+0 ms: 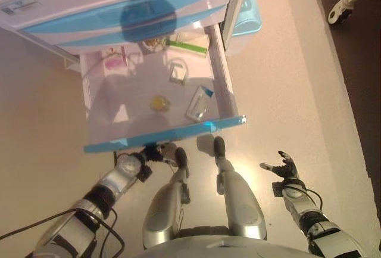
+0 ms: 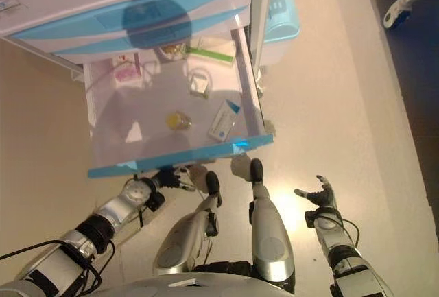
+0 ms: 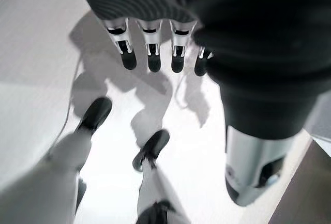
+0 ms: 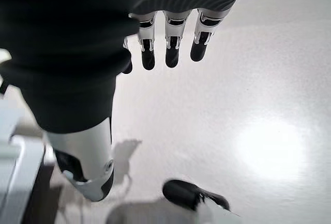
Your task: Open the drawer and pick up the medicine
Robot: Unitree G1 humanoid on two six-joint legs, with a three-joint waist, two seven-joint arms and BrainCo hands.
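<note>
The cabinet's lower drawer (image 1: 166, 136) stands pulled out, white inside with a blue front edge. In it lie a white and blue medicine box (image 1: 199, 103), a small yellow bottle (image 1: 159, 102), a clear packet (image 1: 178, 73), a green and white box (image 1: 187, 44) and a pink and white packet (image 1: 113, 62). My left hand (image 1: 150, 154) hangs just below the drawer's front edge, fingers (image 3: 153, 53) straight, holding nothing. My right hand (image 1: 283, 167) is open over the floor, well right of the drawer, fingers (image 4: 172, 48) spread and empty.
The white and blue cabinet (image 1: 119, 2) rises above the drawer. A light blue bin (image 1: 247, 14) stands on the floor to its right. A white wheeled frame (image 1: 340, 12) shows at the top right, on darker floor.
</note>
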